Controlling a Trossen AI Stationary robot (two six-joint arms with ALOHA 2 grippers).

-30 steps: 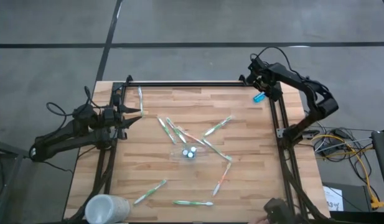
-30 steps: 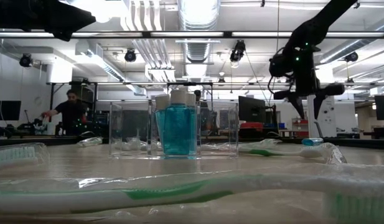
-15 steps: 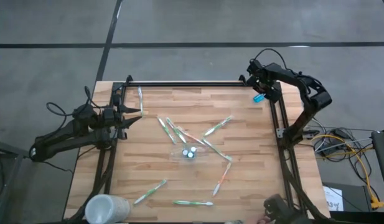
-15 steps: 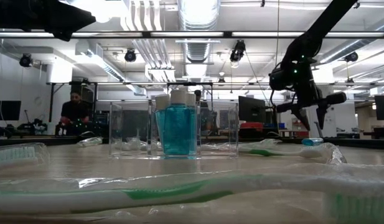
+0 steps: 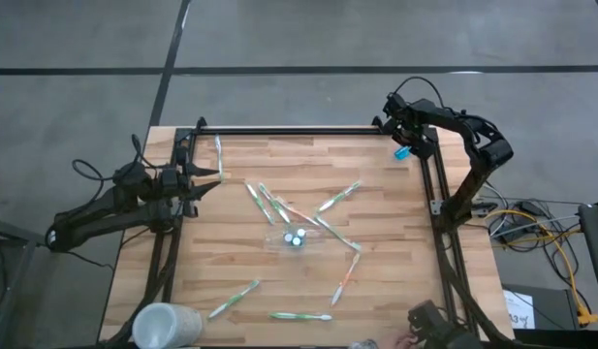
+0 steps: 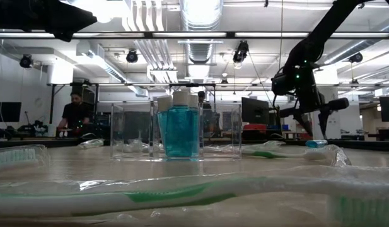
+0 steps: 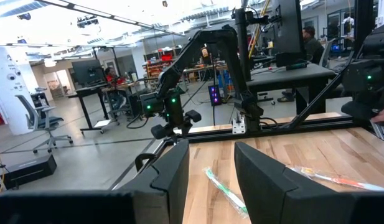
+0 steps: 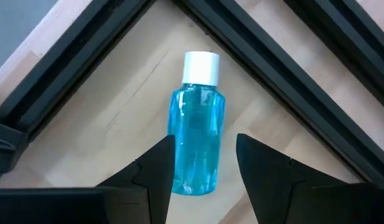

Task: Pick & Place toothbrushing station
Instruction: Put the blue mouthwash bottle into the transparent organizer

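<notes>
Blue liquid bottle with white cap [image 8: 196, 140] lying flat beneath your right hand [image 8: 204, 163], fingers spread, a speck from above, left hand [image 7: 211, 180] spread at the table [image 5: 376, 281] edge.

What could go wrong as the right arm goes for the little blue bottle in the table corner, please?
1. The blue bottle lies on its side, loose between two black frame rails; the right gripper, jaws open around it, might strike a rail.
2. The bottle is round, so it could roll or slip as the jaws close.
3. The clear holder sits among scattered toothbrushes, which could get knocked at drop-off.
</notes>
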